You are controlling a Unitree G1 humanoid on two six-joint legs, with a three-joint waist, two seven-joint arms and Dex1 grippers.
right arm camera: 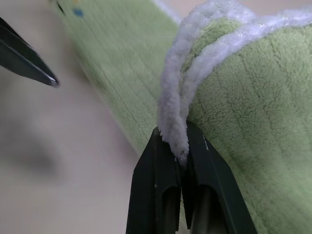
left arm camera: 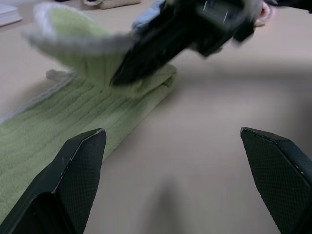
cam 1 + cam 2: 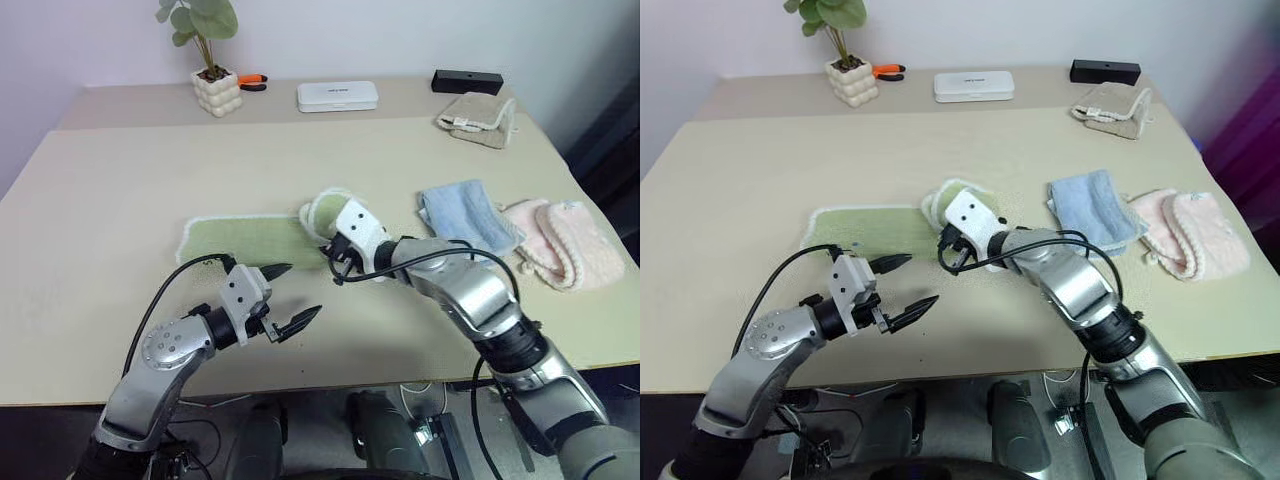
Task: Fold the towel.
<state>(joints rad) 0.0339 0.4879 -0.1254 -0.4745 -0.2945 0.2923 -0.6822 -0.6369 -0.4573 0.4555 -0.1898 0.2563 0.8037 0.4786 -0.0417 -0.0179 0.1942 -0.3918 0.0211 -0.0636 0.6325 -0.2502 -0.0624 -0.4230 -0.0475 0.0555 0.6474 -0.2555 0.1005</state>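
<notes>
The light green towel (image 3: 235,240) lies as a long strip in the middle of the table, its right end lifted and curled over. My right gripper (image 3: 322,232) is shut on that raised end; in the right wrist view the two black fingers (image 1: 161,185) pinch the white edging of the towel (image 1: 234,107). My left gripper (image 3: 285,297) hovers open just in front of the towel's middle, with nothing between its fingertips. In the left wrist view the towel (image 2: 53,131) stretches ahead of the open fingers, with the right gripper (image 2: 141,56) holding the folded-over end above it.
A light blue cloth (image 3: 468,217) and a pale pink fluffy cloth (image 3: 562,240) lie to the right. At the back stand a beige cloth (image 3: 477,119), a white box (image 3: 337,96), a potted plant (image 3: 212,80), orange pliers (image 3: 252,82) and a black box (image 3: 467,80).
</notes>
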